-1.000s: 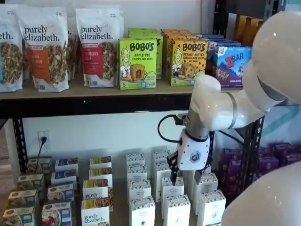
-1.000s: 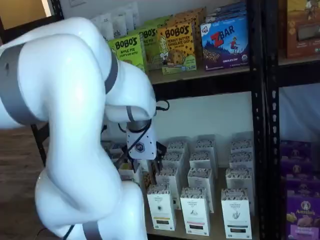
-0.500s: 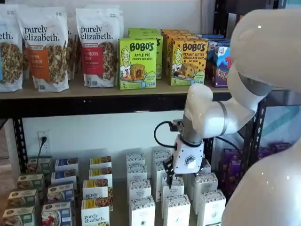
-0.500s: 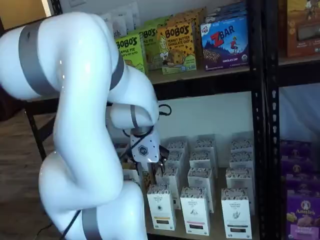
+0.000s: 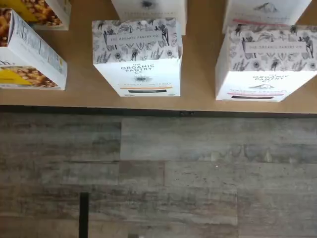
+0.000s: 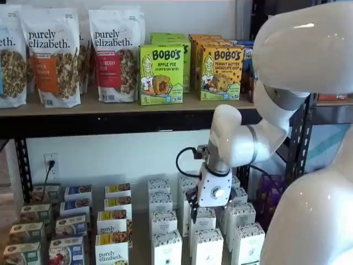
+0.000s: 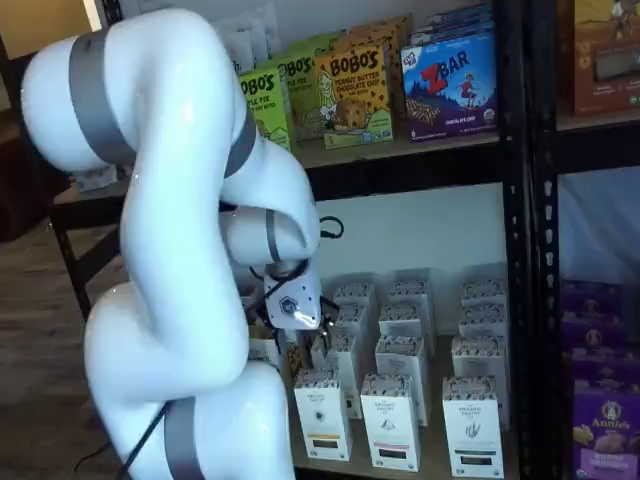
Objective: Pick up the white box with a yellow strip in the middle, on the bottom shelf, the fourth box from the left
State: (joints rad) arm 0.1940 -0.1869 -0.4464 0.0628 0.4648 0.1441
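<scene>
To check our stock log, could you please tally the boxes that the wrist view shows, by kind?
White Organic Pantry cartons: 4
Boxes with yellow and a food photo: 2
Total: 6

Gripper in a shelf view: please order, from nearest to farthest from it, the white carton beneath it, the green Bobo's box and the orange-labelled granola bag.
1. White carton: low down, just beneath the gripper.
2. Green Bobo's box: well above, slightly to the left.
3. Orange-labelled granola bag: high up, far to the left.
</scene>
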